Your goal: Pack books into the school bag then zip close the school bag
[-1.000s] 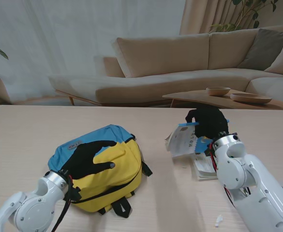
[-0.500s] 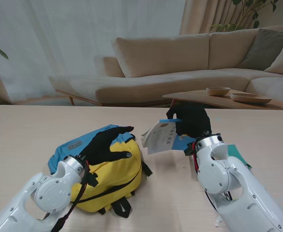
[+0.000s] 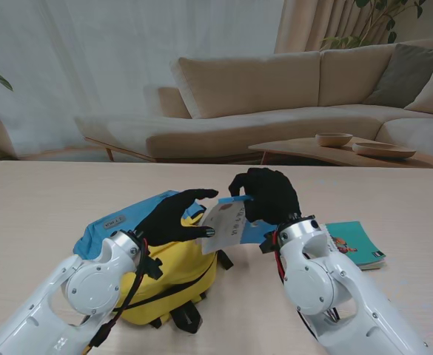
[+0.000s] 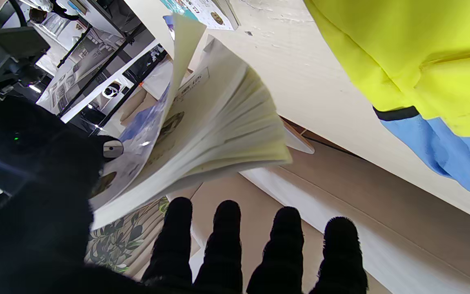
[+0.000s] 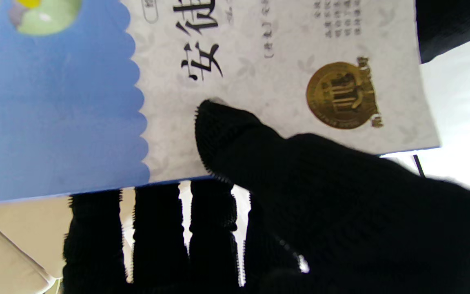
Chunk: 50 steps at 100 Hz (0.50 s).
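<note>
Right hand [image 3: 266, 196] pinches a blue-and-white book [image 3: 227, 225] between thumb and fingers, holding it in the air just beside the school bag [image 3: 173, 275], its pages fanning loose. Left hand [image 3: 173, 217] hovers over the bag's blue top, fingers spread and holding nothing, fingertips near the book's edge. Whether the yellow-and-blue bag holds anything is hard to tell. Another teal book [image 3: 355, 244] lies on the table [image 3: 46, 200] to the right
</note>
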### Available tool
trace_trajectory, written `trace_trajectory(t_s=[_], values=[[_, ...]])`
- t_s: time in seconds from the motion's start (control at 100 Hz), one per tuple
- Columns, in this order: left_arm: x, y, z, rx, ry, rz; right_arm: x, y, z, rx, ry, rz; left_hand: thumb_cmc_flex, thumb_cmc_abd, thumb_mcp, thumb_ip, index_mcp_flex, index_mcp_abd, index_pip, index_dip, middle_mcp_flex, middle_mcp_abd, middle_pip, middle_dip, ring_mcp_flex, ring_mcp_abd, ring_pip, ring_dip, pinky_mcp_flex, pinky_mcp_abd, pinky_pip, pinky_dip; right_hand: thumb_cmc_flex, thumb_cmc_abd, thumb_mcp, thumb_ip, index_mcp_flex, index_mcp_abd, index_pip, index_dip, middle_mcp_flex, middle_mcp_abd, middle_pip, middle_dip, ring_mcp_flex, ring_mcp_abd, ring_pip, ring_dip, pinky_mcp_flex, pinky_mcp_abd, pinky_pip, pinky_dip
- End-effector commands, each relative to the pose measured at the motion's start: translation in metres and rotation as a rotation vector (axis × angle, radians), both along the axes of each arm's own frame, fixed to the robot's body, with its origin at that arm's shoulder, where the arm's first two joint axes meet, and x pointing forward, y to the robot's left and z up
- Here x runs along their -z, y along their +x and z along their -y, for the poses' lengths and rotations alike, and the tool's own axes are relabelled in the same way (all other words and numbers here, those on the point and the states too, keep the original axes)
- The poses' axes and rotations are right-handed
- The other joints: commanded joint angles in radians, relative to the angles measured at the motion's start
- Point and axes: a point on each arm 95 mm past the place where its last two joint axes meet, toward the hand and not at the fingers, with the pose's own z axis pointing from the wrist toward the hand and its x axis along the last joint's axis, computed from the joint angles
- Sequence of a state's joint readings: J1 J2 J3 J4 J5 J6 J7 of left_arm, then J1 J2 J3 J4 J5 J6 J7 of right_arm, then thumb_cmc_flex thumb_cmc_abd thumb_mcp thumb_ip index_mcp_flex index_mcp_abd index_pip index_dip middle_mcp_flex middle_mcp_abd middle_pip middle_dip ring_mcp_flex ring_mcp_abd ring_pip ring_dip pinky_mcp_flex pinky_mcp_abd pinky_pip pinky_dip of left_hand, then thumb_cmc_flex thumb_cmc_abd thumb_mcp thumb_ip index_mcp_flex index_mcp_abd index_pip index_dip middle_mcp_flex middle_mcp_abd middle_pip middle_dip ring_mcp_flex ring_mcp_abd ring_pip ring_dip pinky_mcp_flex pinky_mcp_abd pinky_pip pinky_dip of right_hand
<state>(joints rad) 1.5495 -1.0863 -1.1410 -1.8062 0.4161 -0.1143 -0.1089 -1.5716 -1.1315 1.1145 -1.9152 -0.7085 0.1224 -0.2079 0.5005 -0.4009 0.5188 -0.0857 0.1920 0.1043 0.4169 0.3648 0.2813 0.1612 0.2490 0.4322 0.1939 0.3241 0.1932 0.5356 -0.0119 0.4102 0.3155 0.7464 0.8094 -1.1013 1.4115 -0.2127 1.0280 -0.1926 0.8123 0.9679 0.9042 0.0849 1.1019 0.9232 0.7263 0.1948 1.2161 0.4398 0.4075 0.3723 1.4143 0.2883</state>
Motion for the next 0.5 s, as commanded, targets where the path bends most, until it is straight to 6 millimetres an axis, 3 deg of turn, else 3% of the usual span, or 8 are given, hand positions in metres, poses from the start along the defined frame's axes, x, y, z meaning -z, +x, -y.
trace_trajectory(t_s=[0.0,0.11,0.2,0.28,0.3,0.42,0.49], values=[[0.0,-0.001,0.006,0.019,0.003,-0.016,-0.002,-0.007,-0.011,-0.025,0.025,-0.01,0.001,-0.012,0.027,-0.033,-0.022,0.016,0.039,0.032,0.039,-0.006,0.035,0.018,0.025,-0.02,0.017,0.011,0.013,-0.013,-0.045,0.04,0.124,0.161,0.158,0.152,0.22,-0.058,0.287,0.149,0.062,0.033,0.106,0.05,0.108,0.053,0.164,0.057,0.017,0.036,0.111,0.006],[0.0,0.0,0.009,0.031,0.018,-0.026,-0.002,-0.011,-0.016,-0.036,0.04,-0.014,0.063,0.003,0.053,-0.008,0.007,0.025,0.131,0.106,0.09,0.003,0.113,0.092,0.066,-0.007,0.098,0.072,0.053,0.0,0.007,0.107,0.124,0.16,0.158,0.152,0.22,-0.058,0.287,0.149,0.062,0.034,0.106,0.05,0.107,0.055,0.163,0.058,0.019,0.037,0.113,0.005],[0.001,0.001,0.01,0.031,0.021,-0.026,-0.004,-0.013,-0.019,-0.042,0.052,-0.015,0.11,0.004,0.096,0.001,0.014,0.023,0.215,0.187,0.117,0.004,0.167,0.137,0.09,0.0,0.176,0.115,0.047,0.004,0.16,0.155,0.124,0.161,0.158,0.152,0.22,-0.057,0.286,0.15,0.062,0.034,0.106,0.05,0.105,0.055,0.163,0.059,0.017,0.038,0.113,0.005],[0.002,0.002,0.011,0.032,0.016,-0.028,-0.004,-0.015,-0.021,-0.048,0.064,-0.019,0.151,0.011,0.122,0.008,0.034,0.021,0.27,0.246,0.152,0.007,0.208,0.164,0.122,0.012,0.243,0.137,0.028,0.007,0.382,0.104,0.125,0.16,0.158,0.152,0.22,-0.057,0.286,0.15,0.061,0.035,0.106,0.05,0.106,0.055,0.163,0.06,0.016,0.038,0.113,0.004],[0.002,0.002,0.012,0.033,0.016,-0.029,-0.004,-0.016,-0.022,-0.049,0.066,-0.019,0.165,0.016,0.124,0.01,0.035,0.019,0.284,0.262,0.16,0.007,0.219,0.171,0.13,0.016,0.263,0.14,0.022,0.008,0.453,0.062,0.125,0.16,0.158,0.152,0.22,-0.057,0.286,0.15,0.061,0.035,0.106,0.05,0.106,0.055,0.163,0.06,0.016,0.038,0.113,0.004],[0.002,0.004,0.014,0.035,0.008,-0.029,-0.003,-0.019,-0.024,-0.058,0.075,-0.024,0.257,0.042,0.137,0.017,0.085,0.011,0.381,0.341,0.254,0.011,0.297,0.205,0.221,0.051,0.375,0.177,0.077,0.029,0.688,0.025,0.125,0.16,0.158,0.152,0.22,-0.056,0.285,0.151,0.061,0.036,0.106,0.05,0.105,0.056,0.163,0.06,0.016,0.037,0.114,0.004],[0.002,0.005,0.015,0.035,0.001,-0.032,-0.003,-0.021,-0.025,-0.063,0.075,-0.027,0.398,0.04,0.032,-0.022,0.114,0.006,0.44,0.382,0.306,0.012,0.337,0.22,0.279,0.074,0.435,0.189,0.125,0.047,0.799,0.005,0.124,0.161,0.158,0.152,0.22,-0.056,0.285,0.151,0.061,0.035,0.106,0.05,0.104,0.056,0.162,0.06,0.015,0.038,0.114,0.004]])
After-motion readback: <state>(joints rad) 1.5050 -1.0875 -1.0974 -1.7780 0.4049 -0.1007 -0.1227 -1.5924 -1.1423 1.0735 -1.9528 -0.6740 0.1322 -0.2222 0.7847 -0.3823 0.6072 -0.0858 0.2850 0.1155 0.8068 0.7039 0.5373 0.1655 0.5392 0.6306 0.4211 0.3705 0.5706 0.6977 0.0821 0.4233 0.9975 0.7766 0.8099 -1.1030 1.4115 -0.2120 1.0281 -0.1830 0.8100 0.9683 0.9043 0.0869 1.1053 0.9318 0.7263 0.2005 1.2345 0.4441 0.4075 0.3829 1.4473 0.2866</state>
